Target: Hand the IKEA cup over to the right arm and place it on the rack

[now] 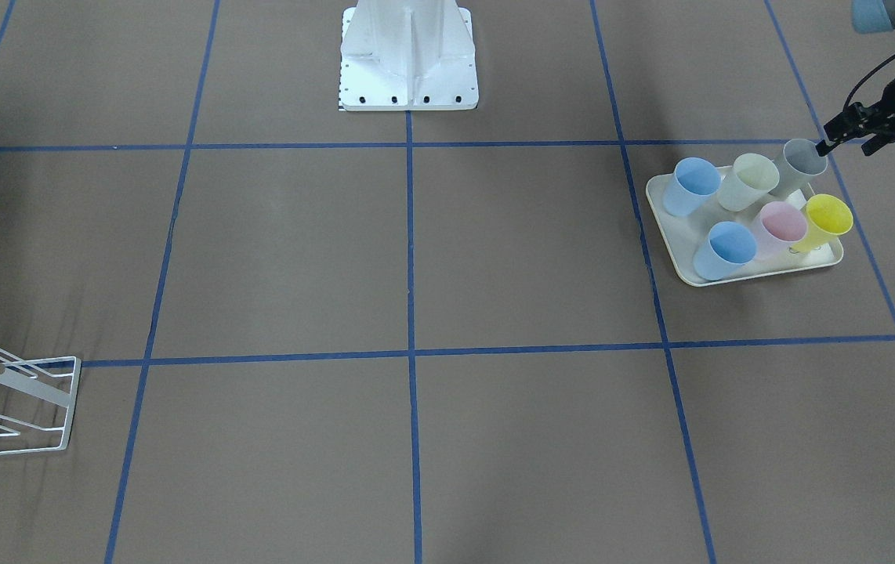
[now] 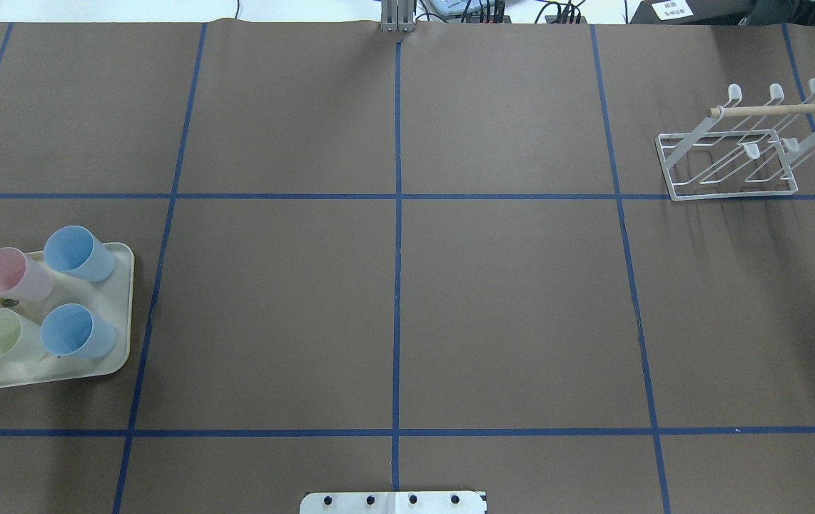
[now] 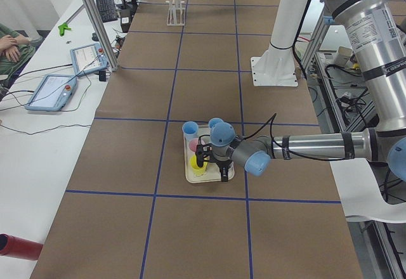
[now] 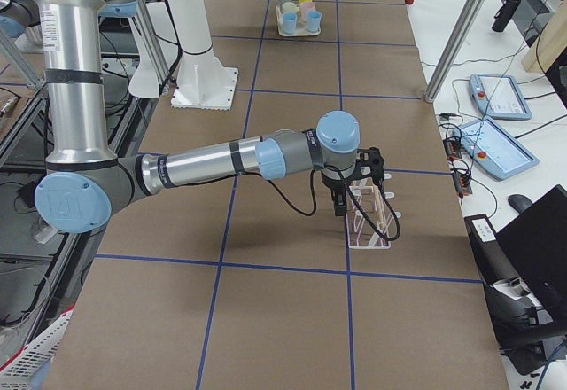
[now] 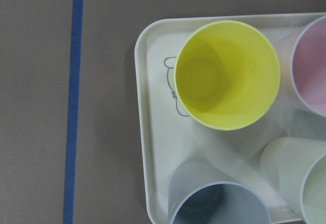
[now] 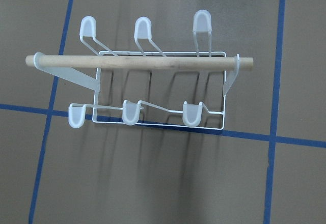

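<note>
Several plastic cups stand upright on a cream tray [image 1: 663, 205]: two blue [image 1: 690, 186], a cream one [image 1: 749, 182], a grey one [image 1: 800, 163], a pink one [image 1: 778, 227] and a yellow one [image 1: 825, 219]. My left gripper [image 1: 846, 146] hangs open and empty over the tray's edge beside the grey cup. Its wrist view looks down on the yellow cup [image 5: 226, 74] and the grey cup [image 5: 219, 203]. The white wire rack [image 2: 736, 157] with its wooden dowel [image 6: 137, 62] stands at the far right. My right gripper [image 4: 354, 191] hovers over the rack [image 4: 372, 222]; it is open.
The white robot base [image 1: 408, 59] stands at the table's middle edge. Blue tape lines [image 2: 397, 250] grid the brown table. Tablets [image 4: 500, 97] and cables lie on the side bench, and a frame post [image 4: 456, 40] stands at the table's edge.
</note>
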Motion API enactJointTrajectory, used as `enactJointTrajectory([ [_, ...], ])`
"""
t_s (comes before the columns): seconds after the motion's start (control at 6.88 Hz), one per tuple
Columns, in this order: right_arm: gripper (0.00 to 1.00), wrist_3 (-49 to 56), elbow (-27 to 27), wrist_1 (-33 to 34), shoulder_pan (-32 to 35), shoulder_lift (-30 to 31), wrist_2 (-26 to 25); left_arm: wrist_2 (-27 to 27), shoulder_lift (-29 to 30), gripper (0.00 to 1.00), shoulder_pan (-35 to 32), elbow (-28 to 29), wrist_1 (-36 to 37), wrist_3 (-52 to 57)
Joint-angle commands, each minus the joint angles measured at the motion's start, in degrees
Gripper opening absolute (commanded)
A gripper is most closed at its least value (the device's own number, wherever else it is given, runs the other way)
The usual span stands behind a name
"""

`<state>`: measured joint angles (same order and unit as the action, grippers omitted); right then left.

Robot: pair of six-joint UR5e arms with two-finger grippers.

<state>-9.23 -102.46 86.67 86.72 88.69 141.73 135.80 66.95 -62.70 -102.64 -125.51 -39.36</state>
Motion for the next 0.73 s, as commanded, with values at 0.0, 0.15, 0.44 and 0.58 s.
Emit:
enactJointTrajectory([
  [0.0,1.00,0.00,-0.11,-0.01,-0.06,0.00,0.39,-0.10,0.37,0.73,1.17,0.42,0.00,-0.02],
  [0.15,1.00,0.00,-0.11,-0.01,-0.06,0.00,0.30,-0.19,1.42,0.71,1.35,1.38,0.00,-0.02],
  [0.44,1.00,0.00,-0.03,-0.01,-0.15,0.00,0.39,-0.63,2.92,0.52,1.52,3.14,-0.09,-0.02],
  [0.58,1.00,0.00,-0.03,-0.01,-0.15,0.00,0.39,-0.63,2.83,0.38,1.70,3.14,-0.09,0.24],
])
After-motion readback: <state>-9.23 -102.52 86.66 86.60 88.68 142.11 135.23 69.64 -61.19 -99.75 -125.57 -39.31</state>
